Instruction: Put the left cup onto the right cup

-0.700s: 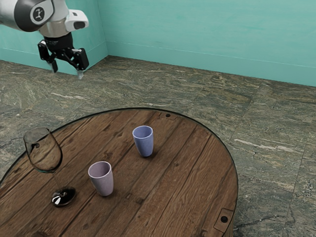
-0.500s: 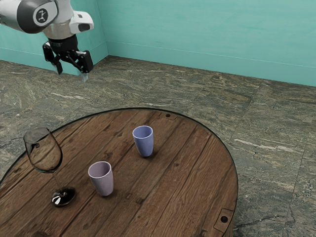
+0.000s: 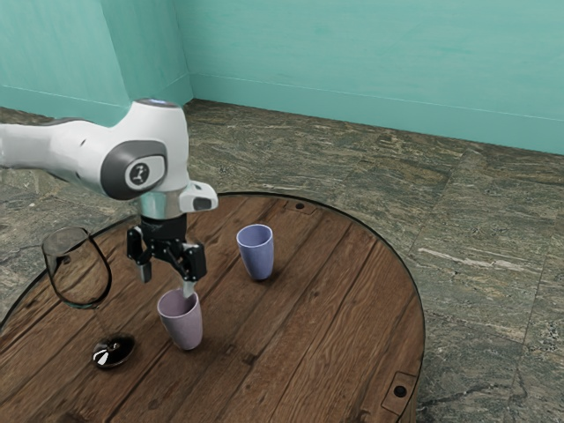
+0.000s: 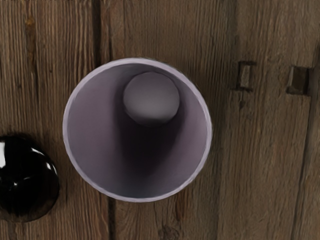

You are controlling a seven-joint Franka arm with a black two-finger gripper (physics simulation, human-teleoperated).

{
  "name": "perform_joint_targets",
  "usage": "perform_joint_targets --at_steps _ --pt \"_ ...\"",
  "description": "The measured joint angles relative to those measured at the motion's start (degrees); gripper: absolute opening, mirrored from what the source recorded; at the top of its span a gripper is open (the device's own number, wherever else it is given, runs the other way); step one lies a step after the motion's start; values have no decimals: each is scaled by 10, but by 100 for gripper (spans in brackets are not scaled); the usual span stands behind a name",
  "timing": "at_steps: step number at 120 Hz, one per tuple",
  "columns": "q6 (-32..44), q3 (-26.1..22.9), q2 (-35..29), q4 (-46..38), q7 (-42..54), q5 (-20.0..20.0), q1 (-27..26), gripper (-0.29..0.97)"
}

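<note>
- The black two-finger gripper [image 3: 166,280] points straight down with its fingers spread, just above the open mouth of the pale mauve plastic cup [image 3: 181,324].
- The periwinkle-blue plastic cup [image 3: 256,252] stands upright, apart from it, toward the exterior view's right.
- A clear wine glass [image 3: 77,269] with a dark foot stands at the exterior view's left.
- All rest on the round plank table [image 3: 335,335].

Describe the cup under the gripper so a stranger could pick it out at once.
Start at the round wooden table. A wine glass stands near its edge on the exterior view's left, and the mauve cup sits just right of that glass, directly below the open gripper. Its pinkish-mauve colour sets it apart from the blue cup farther back.
</note>
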Motion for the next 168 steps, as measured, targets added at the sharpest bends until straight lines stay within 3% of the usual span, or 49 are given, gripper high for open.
perform_joint_targets --at_steps 36,64,85,101,126,168 --pt "101 -12 71 -18 -9 -25 -18 68" --pt "151 -11 106 -29 -13 -28 9 68" --pt "173 -10 106 -28 -21 -24 7 23" --pt "180 -10 98 -26 -27 -22 7 5" --pt "185 -10 85 -23 -35 -21 7 -6" --pt "182 -10 72 1 -47 -10 7 -10"
